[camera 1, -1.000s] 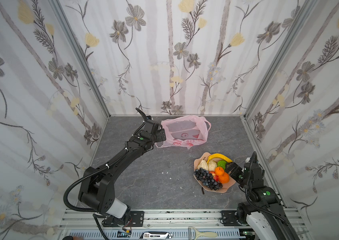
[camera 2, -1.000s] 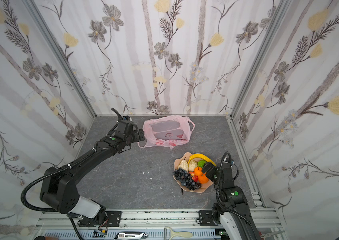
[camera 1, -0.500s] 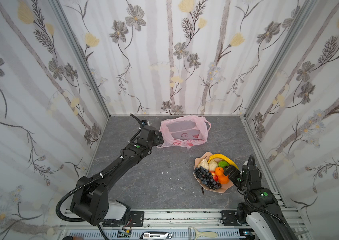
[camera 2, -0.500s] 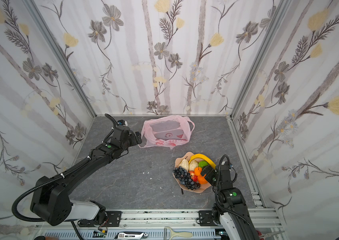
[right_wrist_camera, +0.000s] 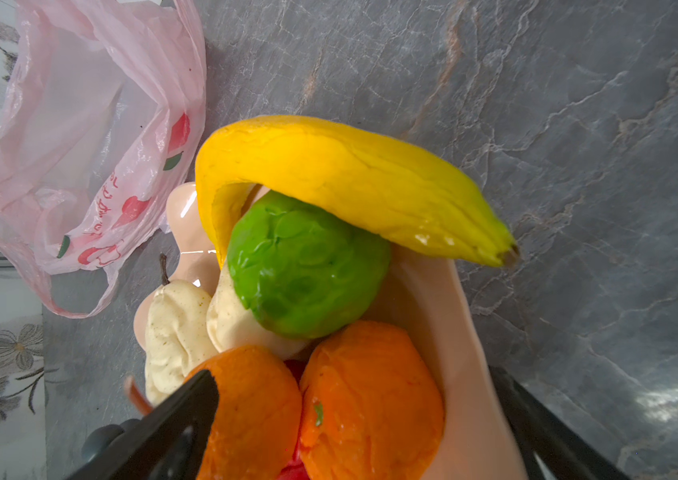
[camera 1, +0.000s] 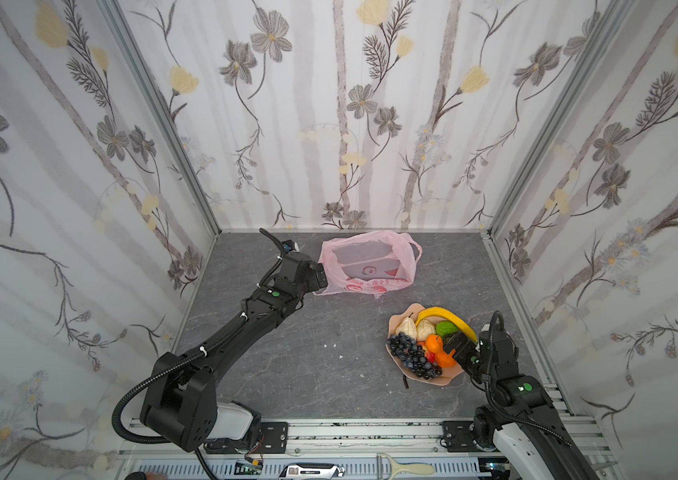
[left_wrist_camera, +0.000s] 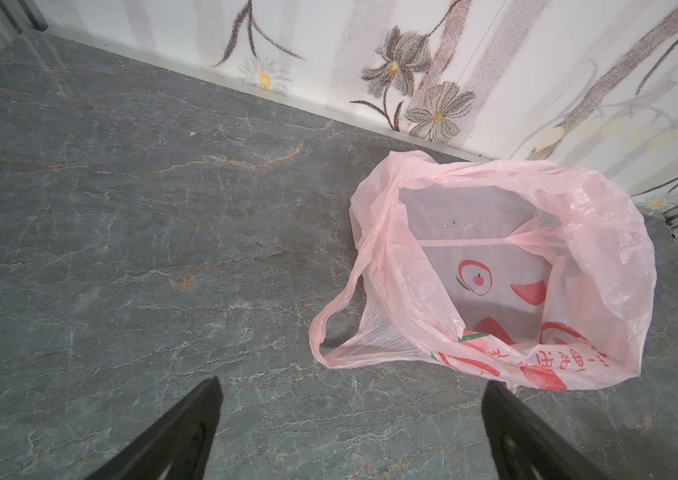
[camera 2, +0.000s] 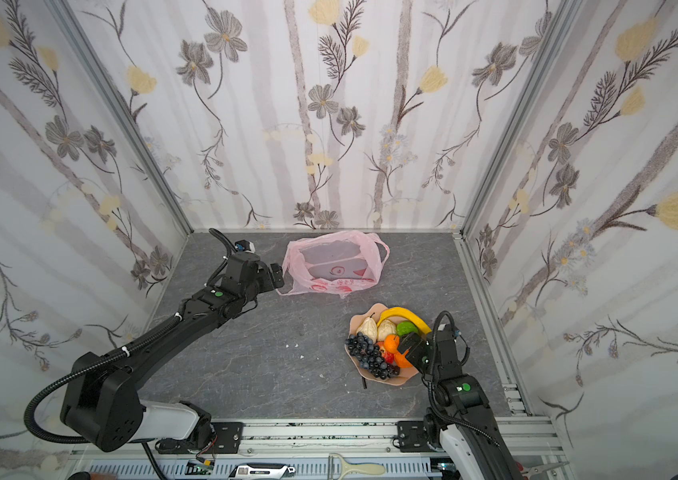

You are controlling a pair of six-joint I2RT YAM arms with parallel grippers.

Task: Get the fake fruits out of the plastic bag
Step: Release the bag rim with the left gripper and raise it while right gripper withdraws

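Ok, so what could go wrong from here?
The banana perches on the green fruit with its tip past the dish rim; the open right gripper hangs over the oranges, so a careless move could topple the pile. The open left gripper sits close to the loop handle of the plastic bag and could snag it.

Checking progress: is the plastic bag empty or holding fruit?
Empty: plastic bag gapes open in the left wrist view, nothing but film inside.
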